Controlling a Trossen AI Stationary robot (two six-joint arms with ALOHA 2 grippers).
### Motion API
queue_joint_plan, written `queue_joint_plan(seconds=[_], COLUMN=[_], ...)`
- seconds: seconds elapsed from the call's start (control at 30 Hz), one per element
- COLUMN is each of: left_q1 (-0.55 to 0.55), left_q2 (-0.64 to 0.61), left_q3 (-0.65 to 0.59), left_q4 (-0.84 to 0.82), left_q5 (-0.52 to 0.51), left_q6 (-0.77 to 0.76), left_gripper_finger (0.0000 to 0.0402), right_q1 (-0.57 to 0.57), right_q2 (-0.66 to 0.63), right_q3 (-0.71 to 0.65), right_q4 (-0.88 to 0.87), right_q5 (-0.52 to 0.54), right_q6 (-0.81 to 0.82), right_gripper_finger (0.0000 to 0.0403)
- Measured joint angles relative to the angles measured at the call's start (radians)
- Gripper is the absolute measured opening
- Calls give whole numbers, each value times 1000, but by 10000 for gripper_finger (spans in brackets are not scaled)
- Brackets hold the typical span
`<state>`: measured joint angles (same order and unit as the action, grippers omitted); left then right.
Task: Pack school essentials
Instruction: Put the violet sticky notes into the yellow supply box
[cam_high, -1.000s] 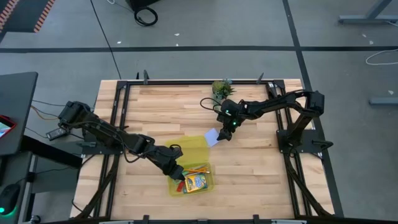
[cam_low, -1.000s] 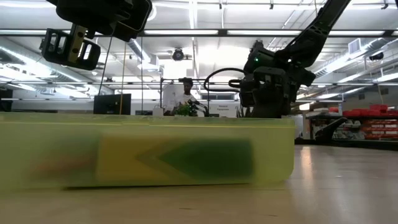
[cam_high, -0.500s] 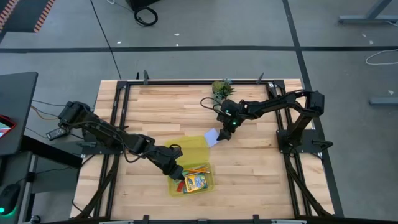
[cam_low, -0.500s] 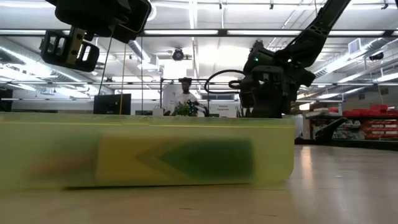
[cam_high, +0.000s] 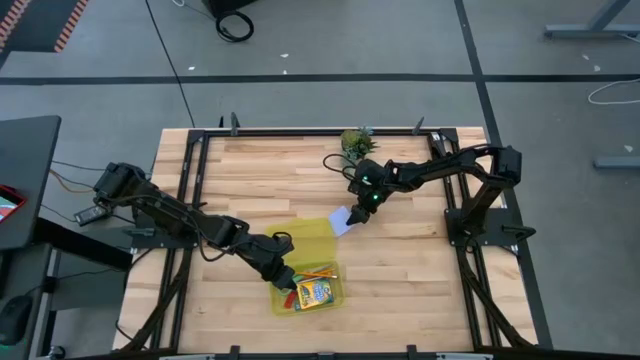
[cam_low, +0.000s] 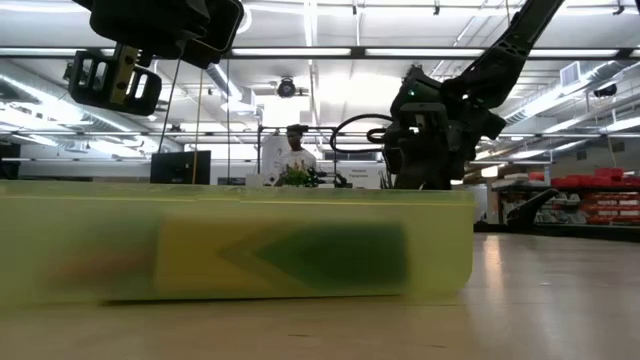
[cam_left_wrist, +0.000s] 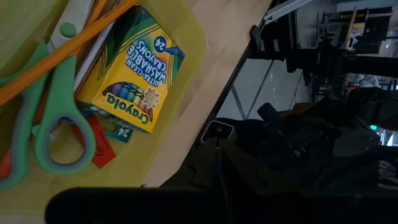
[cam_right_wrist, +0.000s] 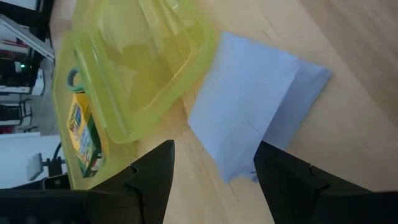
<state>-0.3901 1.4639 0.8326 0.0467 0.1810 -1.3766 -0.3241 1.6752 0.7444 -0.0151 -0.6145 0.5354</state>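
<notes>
- Against the frame a second back: almost nothing shifts. In the low view the right arm's wrist sits slightly differently and the person (cam_low: 296, 150) far behind the table has moved a little; the arms from above look the same.
- Right gripper (cam_high: 358, 212) hovers at the table's middle, fingers spread either side of the pale blue note pad (cam_right_wrist: 252, 127), not pinching it (pad lies flat on the wood, its corner just beside the case lid).
- Left gripper (cam_high: 283, 276) hangs over the near end of the yellow case (cam_high: 335, 292); fingers pressed nearly together, nothing seen between them.
- Inside the case: crayon box (cam_left_wrist: 133, 73), green-handled scissors (cam_left_wrist: 52, 118), orange pencils (cam_left_wrist: 59, 53), a small red block (cam_left_wrist: 99, 142) beside the scissors' loop.
- The case lid (cam_right_wrist: 146, 68) lies open, next to the pad.
- Potted plant (cam_high: 356, 141) stands at the far edge, behind the right arm.
- Low view: the case's translucent wall fills the foreground and blurs its contents.
</notes>
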Motion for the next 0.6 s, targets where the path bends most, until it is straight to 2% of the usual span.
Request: queue_joint_plan(seconds=[0.33,0.43,0.6], left_q1=[0,0,0], left_q2=[0,0,0], left_q3=[0,0,0], left_q4=[0,0,0], left_q5=[0,0,0], left_q6=[0,0,0], left_gripper_finger=[25,28,25], right_q1=[16,35,72], right_q2=[0,0,0], right_q3=[0,0,0], right_q4=[0,0,0], right_q5=[-9,37,131], right_q6=[38,50,56], right_gripper_finger=[222,207,159])
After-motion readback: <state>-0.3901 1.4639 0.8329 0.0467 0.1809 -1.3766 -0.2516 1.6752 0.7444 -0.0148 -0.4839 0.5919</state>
